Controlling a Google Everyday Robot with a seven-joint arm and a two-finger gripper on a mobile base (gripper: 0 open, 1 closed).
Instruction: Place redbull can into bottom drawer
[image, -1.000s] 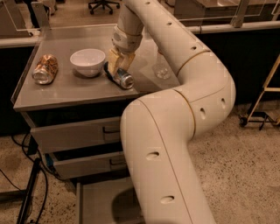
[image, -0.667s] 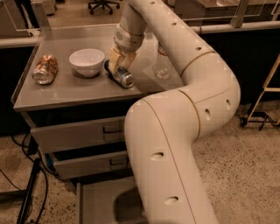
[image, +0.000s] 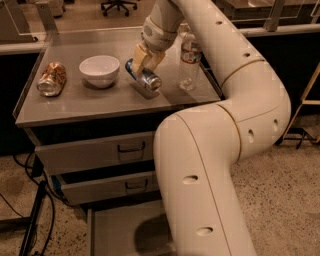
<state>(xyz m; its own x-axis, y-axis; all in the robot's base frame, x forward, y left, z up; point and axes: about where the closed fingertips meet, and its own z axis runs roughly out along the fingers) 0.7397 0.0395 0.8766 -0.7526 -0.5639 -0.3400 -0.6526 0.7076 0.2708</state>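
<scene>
At upper centre of the frame, the gripper (image: 142, 64) hangs over the bench (image: 90, 102), its fingers (image: 138, 53) pinching the redbull can (image: 148, 80) near its blue end. The can's long axis slants toward lower right, silver top foremost. Straight below, at the frame's bottom edge, the bottom drawer (image: 117, 227) stands open.

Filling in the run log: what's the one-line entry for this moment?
gripper: shut on redbull can, tilted over countertop | bottom drawer: open, can not yet inside
</scene>
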